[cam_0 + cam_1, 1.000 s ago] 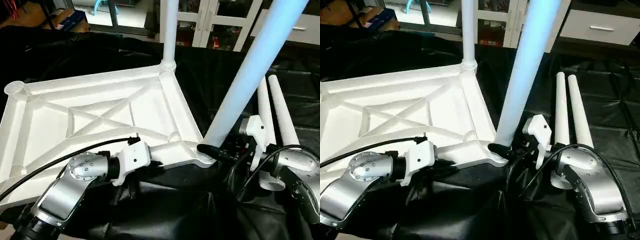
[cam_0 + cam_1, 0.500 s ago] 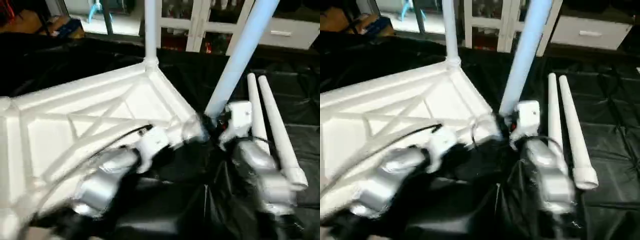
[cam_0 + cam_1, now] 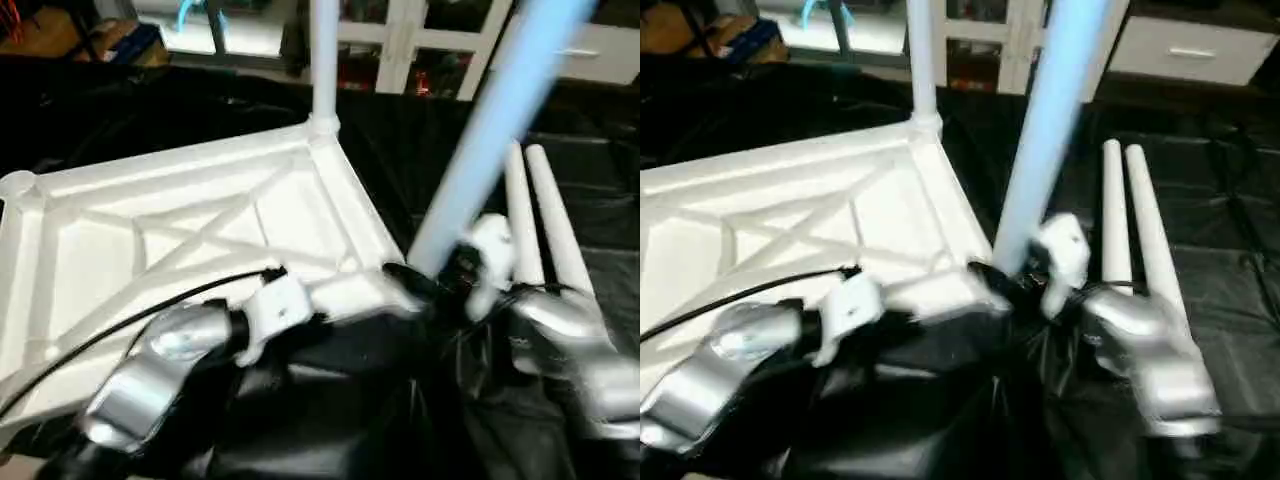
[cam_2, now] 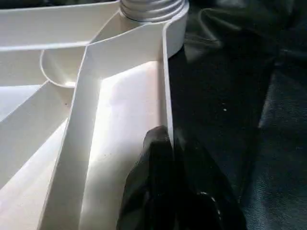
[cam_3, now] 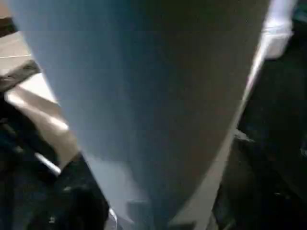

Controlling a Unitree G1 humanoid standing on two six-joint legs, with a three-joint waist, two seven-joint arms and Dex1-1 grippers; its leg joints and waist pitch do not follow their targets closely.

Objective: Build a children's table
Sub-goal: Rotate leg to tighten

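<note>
I see the left gripper [image 4: 170, 158] clenched on the tabletop [image 3: 200, 230] rim; right gripper [image 3: 440, 285] at the leg [image 3: 480, 150] base, three o'clock, grip unclear.

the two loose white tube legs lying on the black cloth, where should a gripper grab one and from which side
Probably mid-shaft on the outer white cylindrical tube leg, coming from above. It lies flat on the black-draped work table close beside its twin, so only its top and outer flank look free; the round shaft suits jaws closing across it.
</note>
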